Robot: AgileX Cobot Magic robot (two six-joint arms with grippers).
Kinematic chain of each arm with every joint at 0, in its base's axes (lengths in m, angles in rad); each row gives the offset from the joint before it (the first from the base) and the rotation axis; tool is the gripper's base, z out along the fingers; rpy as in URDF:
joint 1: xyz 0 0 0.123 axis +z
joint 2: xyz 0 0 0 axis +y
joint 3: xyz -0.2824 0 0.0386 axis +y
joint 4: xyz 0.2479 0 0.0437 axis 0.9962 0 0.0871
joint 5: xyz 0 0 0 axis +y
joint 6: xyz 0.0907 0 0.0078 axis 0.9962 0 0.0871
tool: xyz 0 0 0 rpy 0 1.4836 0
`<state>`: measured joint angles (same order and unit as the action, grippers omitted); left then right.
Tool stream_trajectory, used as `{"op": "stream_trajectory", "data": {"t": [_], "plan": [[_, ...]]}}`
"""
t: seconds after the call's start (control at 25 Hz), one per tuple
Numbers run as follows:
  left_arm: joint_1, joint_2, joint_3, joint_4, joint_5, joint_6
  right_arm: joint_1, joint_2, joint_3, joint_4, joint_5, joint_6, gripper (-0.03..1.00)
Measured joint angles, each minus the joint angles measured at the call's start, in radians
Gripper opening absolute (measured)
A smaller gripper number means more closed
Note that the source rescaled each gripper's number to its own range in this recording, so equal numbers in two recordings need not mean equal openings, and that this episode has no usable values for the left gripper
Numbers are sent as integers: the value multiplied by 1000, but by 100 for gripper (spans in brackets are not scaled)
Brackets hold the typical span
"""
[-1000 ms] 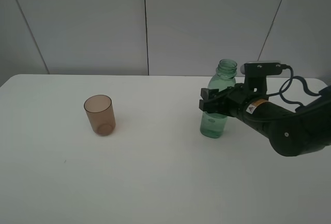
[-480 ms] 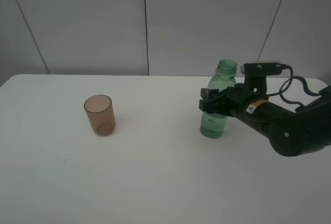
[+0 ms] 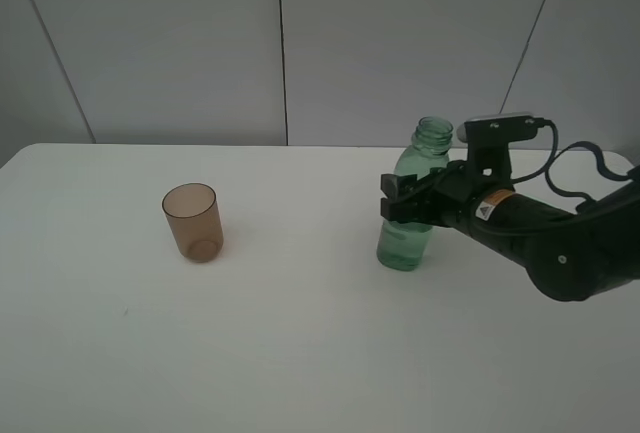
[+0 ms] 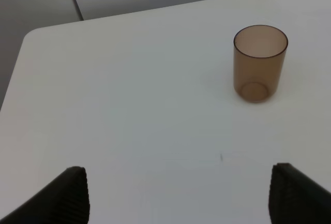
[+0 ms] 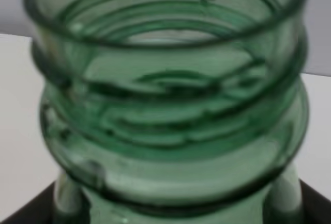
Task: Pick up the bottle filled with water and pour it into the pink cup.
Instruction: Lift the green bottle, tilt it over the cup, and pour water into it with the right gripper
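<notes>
Bottle (image 3: 405, 243) leans slightly, clamped at mid-body between the right fingers (image 3: 400, 201); left fingers (image 4: 181, 195) gape wide, empty.

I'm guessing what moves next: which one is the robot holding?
The green bottle: the right arm's jaws clamp it. The pink cup stands alone, untouched.

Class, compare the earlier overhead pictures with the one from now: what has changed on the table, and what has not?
The right pincer, shut on the bottle, has carried it a little to the left, toward the pink cup. Whether the bottle's base has left the table is unclear. The pink cup stands where it was, upright and untouched.
</notes>
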<state>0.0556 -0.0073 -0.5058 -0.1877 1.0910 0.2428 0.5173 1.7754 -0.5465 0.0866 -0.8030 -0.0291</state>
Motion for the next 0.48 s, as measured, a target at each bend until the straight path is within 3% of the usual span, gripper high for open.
{"op": "stream_trajectory", "data": {"t": [0.48], "plan": [[0, 0, 0, 0, 0, 0, 0, -56, -105, -129, 221, -27, 1]]}}
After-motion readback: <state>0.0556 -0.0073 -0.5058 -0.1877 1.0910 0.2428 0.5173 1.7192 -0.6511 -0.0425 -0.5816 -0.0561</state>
